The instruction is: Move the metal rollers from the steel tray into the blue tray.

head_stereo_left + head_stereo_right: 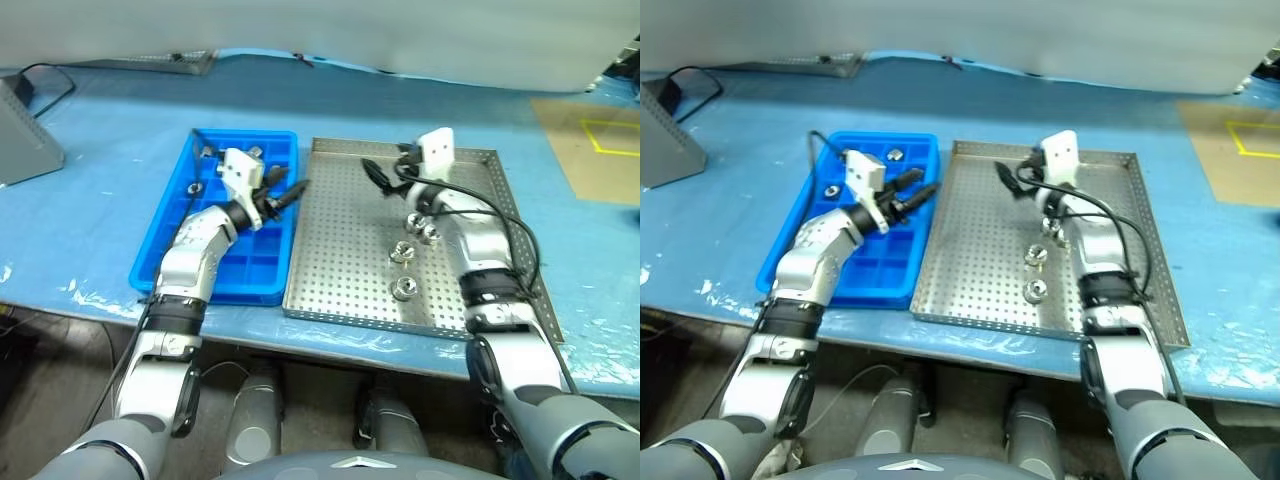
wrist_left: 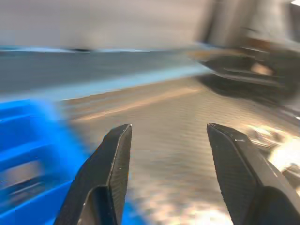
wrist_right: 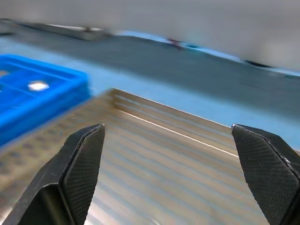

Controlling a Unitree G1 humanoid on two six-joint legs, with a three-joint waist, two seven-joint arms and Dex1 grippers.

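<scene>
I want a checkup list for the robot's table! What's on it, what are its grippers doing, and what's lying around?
Surface: blue-covered table, holding two trays side by side.
Job's things: steel tray with four metal rollers near its middle; blue tray with rollers already in a few far compartments, one at.
Clutter: grey box at the table's far left edge.
Grippers: left gripper open, holding nothing, over the blue tray's right edge; right gripper open wide, holding nothing, over the steel tray's far end.
Cables: black cable on the far left of the table; black cables along the robot's right arm.
Surroundings: brown tabletop patch with yellow lines to the right.
</scene>
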